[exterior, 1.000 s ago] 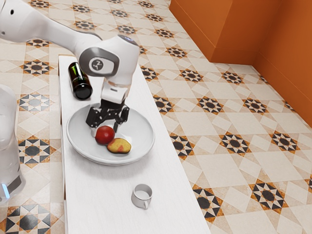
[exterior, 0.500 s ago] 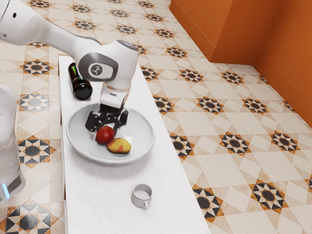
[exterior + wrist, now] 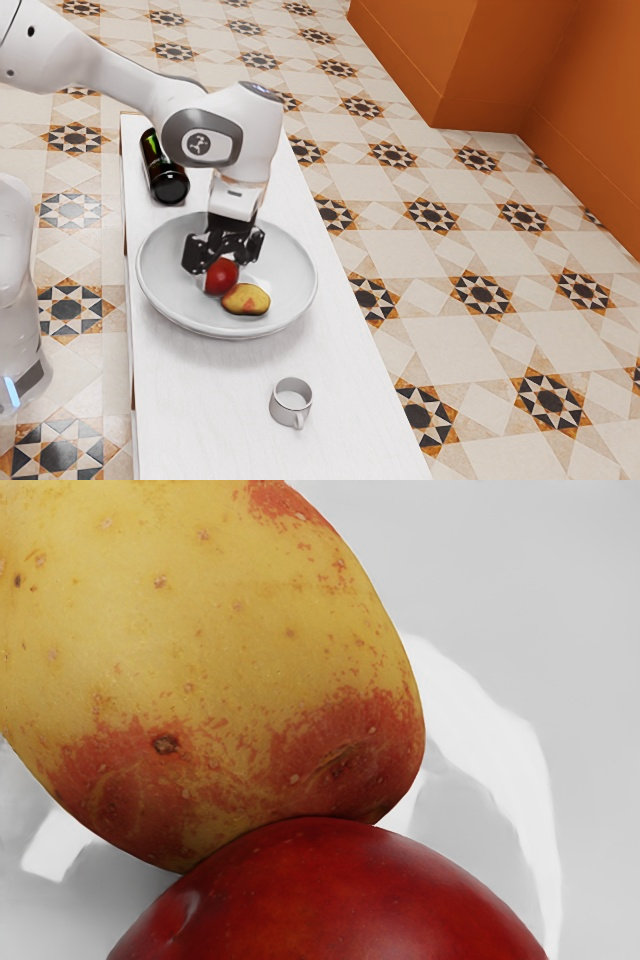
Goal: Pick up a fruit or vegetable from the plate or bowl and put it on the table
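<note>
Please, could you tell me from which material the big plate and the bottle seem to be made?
The plate looks like smooth glazed ceramic, pale grey-white, since bright reflections lie on it; hard plastic is possible. The bottle looks like dark, glossy glass, from its sharp highlights and green gleam, though shiny plastic could look similar.

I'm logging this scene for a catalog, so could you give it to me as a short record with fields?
dish: wide pale plate, on the white table
contents: round red fruit; yellow-and-red potato-like piece right beside it
gripper: black, low over the plate, at the red fruit
bottle: dark, lying on its side on the table
mug: small, grey, upright on the table
task status: both pieces in the plate, neither on the table yet
</note>
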Available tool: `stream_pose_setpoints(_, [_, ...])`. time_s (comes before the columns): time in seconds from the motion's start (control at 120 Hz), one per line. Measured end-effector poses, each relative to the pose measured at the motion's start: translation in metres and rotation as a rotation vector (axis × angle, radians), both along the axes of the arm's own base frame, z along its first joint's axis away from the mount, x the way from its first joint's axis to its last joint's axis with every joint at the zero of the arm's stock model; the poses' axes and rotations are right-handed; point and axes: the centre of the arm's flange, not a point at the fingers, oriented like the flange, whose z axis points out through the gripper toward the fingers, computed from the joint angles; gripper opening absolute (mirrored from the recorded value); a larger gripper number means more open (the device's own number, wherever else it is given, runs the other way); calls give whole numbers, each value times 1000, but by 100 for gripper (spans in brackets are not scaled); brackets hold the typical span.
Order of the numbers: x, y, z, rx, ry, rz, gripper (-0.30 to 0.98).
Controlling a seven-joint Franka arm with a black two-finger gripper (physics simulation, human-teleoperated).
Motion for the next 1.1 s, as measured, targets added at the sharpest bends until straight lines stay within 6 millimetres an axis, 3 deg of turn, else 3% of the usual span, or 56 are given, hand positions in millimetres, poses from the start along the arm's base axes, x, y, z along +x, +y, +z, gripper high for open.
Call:
stream_pose_setpoints(0.133, [3, 2, 6, 4, -18, 4, 36])
stream_pose_setpoints(0.3, [17, -4, 67, 17, -134, -19, 34])
stream_pose_setpoints(0.367, [22, -45, 111, 45, -212, -107, 34])
stream_pose_setpoints(0.408, [18, -90, 130, 57, -245, -202, 35])
stream_pose_setpoints(0.467, [9, -156, 143, 66, -260, -332, 35])
stream_pose_setpoints(0.575, [-21, -247, 137, 86, -236, -498, 34])
stream_pose_setpoints(0.667, [-33, -294, 131, 97, -214, -566, 33])
stream_pose_setpoints(0.8, [-22, -313, 126, 101, -189, -535, 34])
stream_pose_setpoints(0.958, [-4, -316, 119, 107, -169, -471, 34])
stream_pose_setpoints(1.1, [11, -321, 96, 117, -123, -432, 34])
